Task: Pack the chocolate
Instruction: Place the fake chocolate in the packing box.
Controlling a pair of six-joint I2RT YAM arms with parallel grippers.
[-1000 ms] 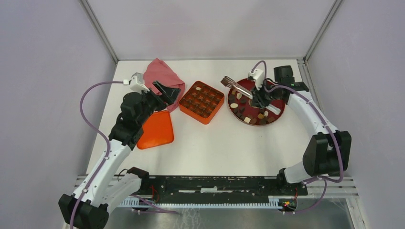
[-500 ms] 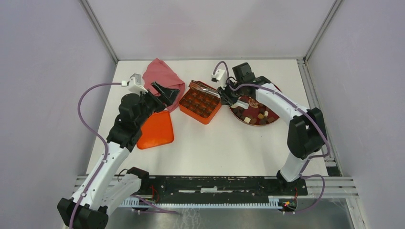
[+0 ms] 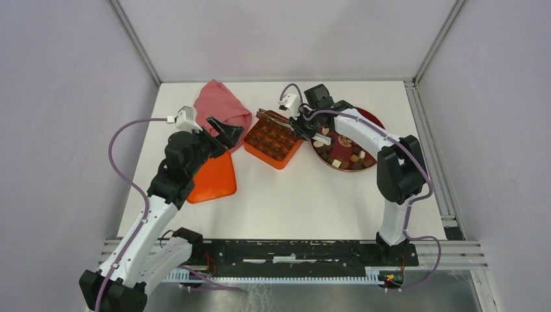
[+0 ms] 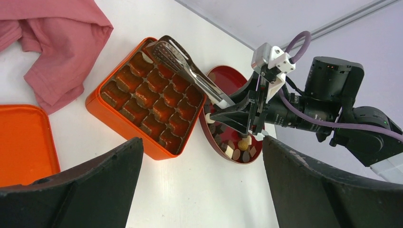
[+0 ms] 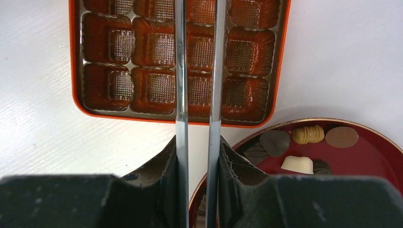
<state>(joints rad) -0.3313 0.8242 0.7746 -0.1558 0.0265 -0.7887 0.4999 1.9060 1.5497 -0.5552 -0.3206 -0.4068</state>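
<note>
Above the orange box (image 3: 274, 139), seen from overhead, the right claw (image 3: 304, 127) was closed on metal tongs (image 3: 271, 118) that reached over the box's far edge, while the left claw (image 3: 224, 130) hung wide open and empty just left of the box. From the left wrist, the chocolate (image 4: 244, 142) lay on the dark red plate (image 4: 227, 76) just right of the box. From the right wrist, the tong arms ran side by side across the box's cells, with the chocolate pieces on the plate beside the box.

tips of tongs (image 5: 181, 71) beyond right wrist view's top edge
</note>
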